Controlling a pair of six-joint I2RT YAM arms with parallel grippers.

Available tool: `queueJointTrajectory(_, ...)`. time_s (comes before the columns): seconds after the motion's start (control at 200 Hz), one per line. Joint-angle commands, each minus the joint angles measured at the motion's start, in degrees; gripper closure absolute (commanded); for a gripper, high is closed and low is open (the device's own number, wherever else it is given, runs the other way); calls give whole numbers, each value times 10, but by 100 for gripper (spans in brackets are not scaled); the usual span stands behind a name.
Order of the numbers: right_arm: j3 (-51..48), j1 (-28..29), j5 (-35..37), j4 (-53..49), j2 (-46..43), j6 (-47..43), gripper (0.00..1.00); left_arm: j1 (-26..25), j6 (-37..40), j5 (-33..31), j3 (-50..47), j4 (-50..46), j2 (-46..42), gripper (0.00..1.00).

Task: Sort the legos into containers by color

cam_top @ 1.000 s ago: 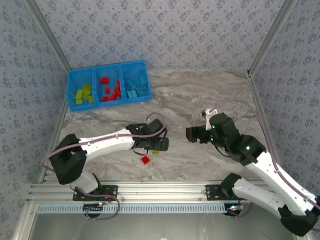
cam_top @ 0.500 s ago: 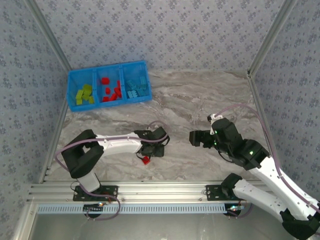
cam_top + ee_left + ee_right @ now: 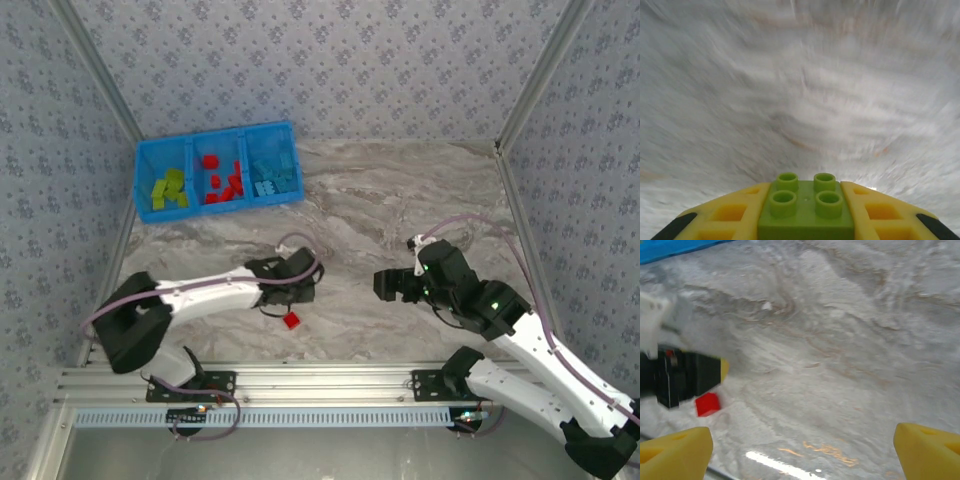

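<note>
The left gripper point(image 3: 803, 201) is clamped on a lime green brick point(image 3: 802, 217), studs up, between its yellow pads. The right gripper point(image 3: 801, 449) gapes wide and holds nothing. A red brick point(image 3: 291, 320) lies on the marble table point(image 3: 400, 190) just beside the left gripper. Well apart, at the far left, the blue bin point(image 3: 215, 134) holds green, red and light blue bricks in separate compartments.

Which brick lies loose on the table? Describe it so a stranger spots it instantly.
Start on the marble table, near its front edge, between the two arms. Just nearer than the left jaws, which hold a lime green brick, one red brick lies alone on the marble. Every other red one sits in the blue bin at the far left.
</note>
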Motion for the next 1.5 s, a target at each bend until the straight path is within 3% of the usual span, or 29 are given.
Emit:
queueJointTrajectory(0.0, -10, 16, -84, 76, 12, -14, 4, 81, 58, -61, 28, -38, -79, 69)
queueJointTrajectory(0.205, -26, 63, -84, 215, 62, -2, 3, 327, 133, -43, 64, -9, -123, 69)
queueJointTrajectory(0.375, 23, 70, -74, 213, 136, -19, 3, 492, 149, -19, 145, 29, -23, 69)
queueJointTrajectory(0.565, 63, 71, -66, 187, 184, -40, 2, 596, 148, 40, 305, 33, 163, 66)
queueJointTrajectory(0.675, 68, 69, -68, 186, 189, -39, 2, 629, 147, 94, 422, -6, 262, 52)
queueJointTrajectory(0.74, 73, 68, -64, 179, 189, -38, 2, 635, 154, 100, 466, -27, 291, 40)
queueJointTrajectory(0.815, 78, 67, -57, 170, 194, -38, 2, 636, 156, 105, 482, -35, 292, 34)
queueJointTrajectory(0.934, 86, 68, -54, 164, 206, -33, 2, 635, 140, 139, 446, -29, 240, 35)
queueJointTrajectory(1.069, 86, 85, -49, 175, 232, -22, 2, 611, 127, 161, 333, -15, 97, 36)
queueJointTrajectory(1.169, 89, 115, -29, 179, 268, -20, 2, 558, 147, 146, 262, -49, -18, 37)
queueJointTrajectory(1.284, 100, 154, -15, 190, 325, -18, 2, 460, 182, 102, 187, -91, -133, 37)
queueJointTrajectory(1.499, 135, 221, -6, 230, 457, -24, 1, 305, 186, 46, 88, -197, -259, 37)
